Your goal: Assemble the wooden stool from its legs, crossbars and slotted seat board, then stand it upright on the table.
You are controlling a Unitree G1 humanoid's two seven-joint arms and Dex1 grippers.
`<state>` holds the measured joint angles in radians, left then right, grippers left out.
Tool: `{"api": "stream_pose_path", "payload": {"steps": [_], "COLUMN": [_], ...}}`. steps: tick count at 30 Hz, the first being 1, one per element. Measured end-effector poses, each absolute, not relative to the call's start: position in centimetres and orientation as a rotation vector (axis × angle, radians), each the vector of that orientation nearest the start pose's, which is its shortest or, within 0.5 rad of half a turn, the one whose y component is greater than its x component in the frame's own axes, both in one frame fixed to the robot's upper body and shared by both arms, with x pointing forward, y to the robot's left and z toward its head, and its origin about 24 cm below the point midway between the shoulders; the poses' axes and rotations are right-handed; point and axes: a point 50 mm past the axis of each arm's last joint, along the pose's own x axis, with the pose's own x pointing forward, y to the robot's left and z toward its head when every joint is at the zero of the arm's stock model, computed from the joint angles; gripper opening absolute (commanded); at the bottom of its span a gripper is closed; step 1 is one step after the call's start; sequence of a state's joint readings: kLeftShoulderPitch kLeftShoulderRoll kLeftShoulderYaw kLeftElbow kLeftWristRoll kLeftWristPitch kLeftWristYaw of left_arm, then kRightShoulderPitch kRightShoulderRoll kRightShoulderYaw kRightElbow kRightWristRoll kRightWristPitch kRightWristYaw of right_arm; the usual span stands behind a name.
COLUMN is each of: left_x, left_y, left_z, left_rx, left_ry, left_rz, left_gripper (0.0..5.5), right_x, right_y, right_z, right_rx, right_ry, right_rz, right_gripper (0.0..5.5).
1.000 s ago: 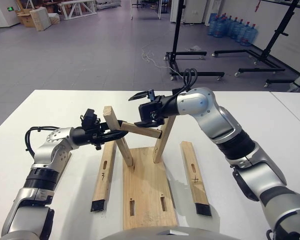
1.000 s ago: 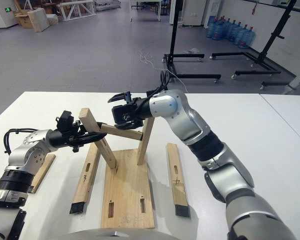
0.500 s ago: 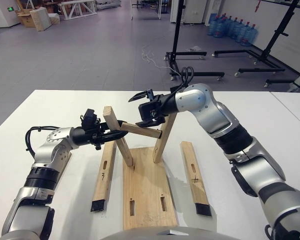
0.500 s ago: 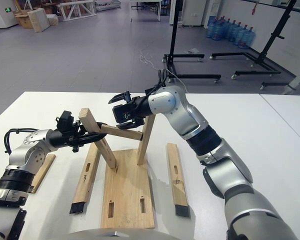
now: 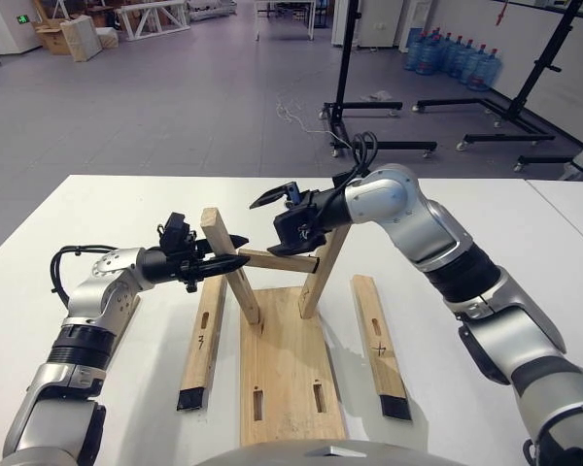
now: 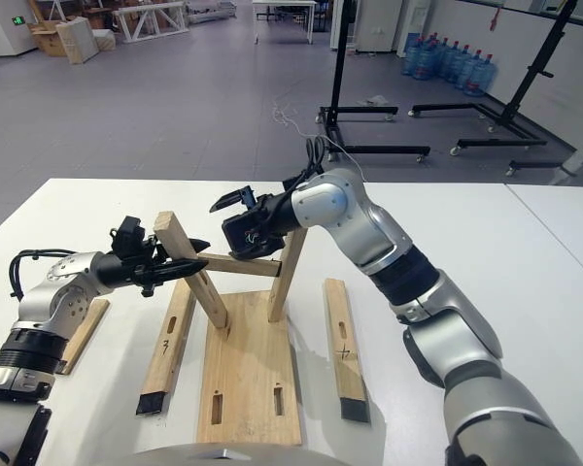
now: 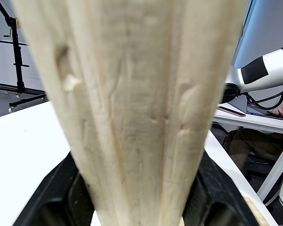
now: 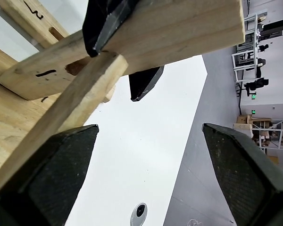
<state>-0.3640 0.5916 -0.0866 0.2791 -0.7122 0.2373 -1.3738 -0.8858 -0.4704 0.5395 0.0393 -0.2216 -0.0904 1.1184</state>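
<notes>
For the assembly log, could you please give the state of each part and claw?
seat board: lying flat
left standing leg: tilted on board, clamped
right standing leg: tilted on board
crossbar: roughly level between both standing legs
loose legs: lying flat either side of board
left claw: shut on left standing leg
right claw: open beside crossbar

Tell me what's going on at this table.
The robot is mid-assembly on a stool. Its left claw grips the leaning left leg. The right claw hangs open by the crossbar that joins it to the right leg. Both legs stand on the seat board. Two spare legs lie flat beside it.
</notes>
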Motion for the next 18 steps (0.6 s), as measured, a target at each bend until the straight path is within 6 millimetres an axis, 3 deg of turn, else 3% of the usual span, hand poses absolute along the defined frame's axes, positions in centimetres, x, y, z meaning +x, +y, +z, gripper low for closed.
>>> {"api": "stream_pose_path", "payload": {"steps": [8, 18], "left_x": [27.2, 24.3], "left_y": [19.3, 19.6], "left_z": [10.1, 10.1], "left_rx": [-0.192, -0.209], "left_ry": [0.066, 0.053], "left_rz": [-1.408, -1.318], "left_gripper": [2.01, 2.01], "right_x": [28.4, 25.9], "right_y": [-4.5, -5.4], "right_z": [18.9, 17.0], "right_rx": [-1.310, -1.232], "right_ry": [-0.345, -0.413], "right_rz": [1.349, 1.199], "right_gripper": [4.09, 4.09]}}
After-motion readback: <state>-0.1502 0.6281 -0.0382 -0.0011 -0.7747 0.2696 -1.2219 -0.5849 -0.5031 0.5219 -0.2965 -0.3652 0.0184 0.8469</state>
